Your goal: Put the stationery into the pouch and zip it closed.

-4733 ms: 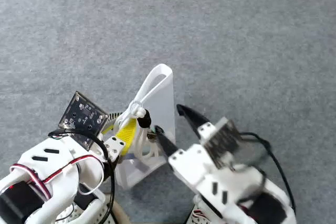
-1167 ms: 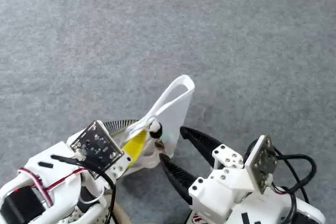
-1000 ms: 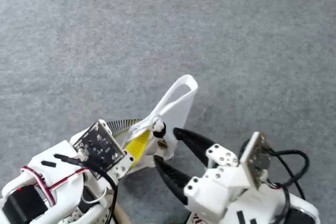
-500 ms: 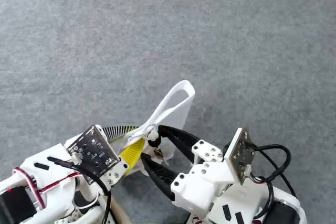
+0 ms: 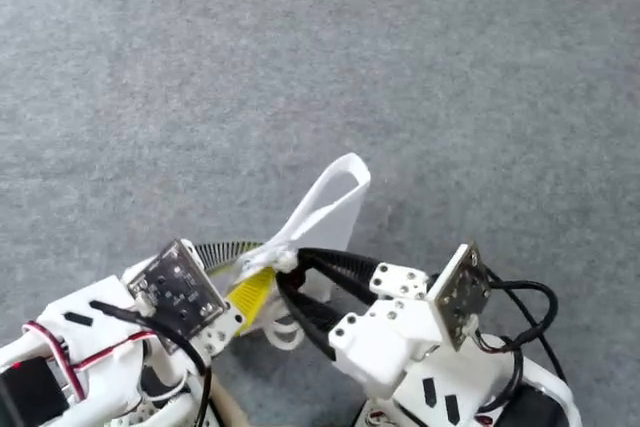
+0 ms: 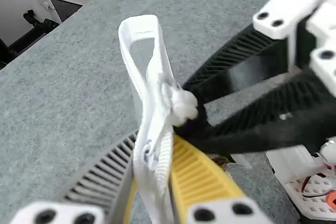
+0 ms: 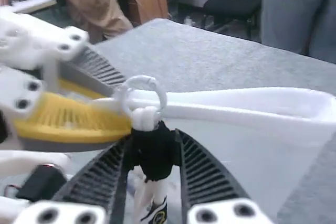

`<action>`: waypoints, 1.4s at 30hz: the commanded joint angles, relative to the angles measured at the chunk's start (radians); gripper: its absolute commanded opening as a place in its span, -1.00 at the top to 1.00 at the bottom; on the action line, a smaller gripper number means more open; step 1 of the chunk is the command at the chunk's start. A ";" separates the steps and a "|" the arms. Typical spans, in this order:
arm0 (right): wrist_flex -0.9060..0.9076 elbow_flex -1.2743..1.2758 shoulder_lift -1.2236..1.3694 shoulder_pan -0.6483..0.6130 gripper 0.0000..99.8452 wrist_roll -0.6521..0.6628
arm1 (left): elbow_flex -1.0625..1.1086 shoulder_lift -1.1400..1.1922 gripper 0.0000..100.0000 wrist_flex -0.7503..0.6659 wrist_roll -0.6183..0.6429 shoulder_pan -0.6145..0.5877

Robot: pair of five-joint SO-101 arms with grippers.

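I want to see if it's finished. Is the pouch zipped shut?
Not fully: the pouch gapes at its far end; the right hand pinches the black zipper pull.

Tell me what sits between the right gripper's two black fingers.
The black zipper pull on the pouch's top edge, touched by both fingers; the right wrist view shows it.
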 commanded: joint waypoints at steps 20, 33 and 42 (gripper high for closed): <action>0.129 -0.145 -0.036 0.554 0.98 0.537 | -0.091 -0.008 0.94 0.310 -0.080 0.033; 0.043 -0.142 -0.038 0.847 0.98 0.611 | -0.105 -0.084 0.94 0.313 -0.080 0.038; -0.186 -0.050 -0.036 0.876 0.98 0.617 | -0.097 -0.097 0.94 0.313 -0.078 0.033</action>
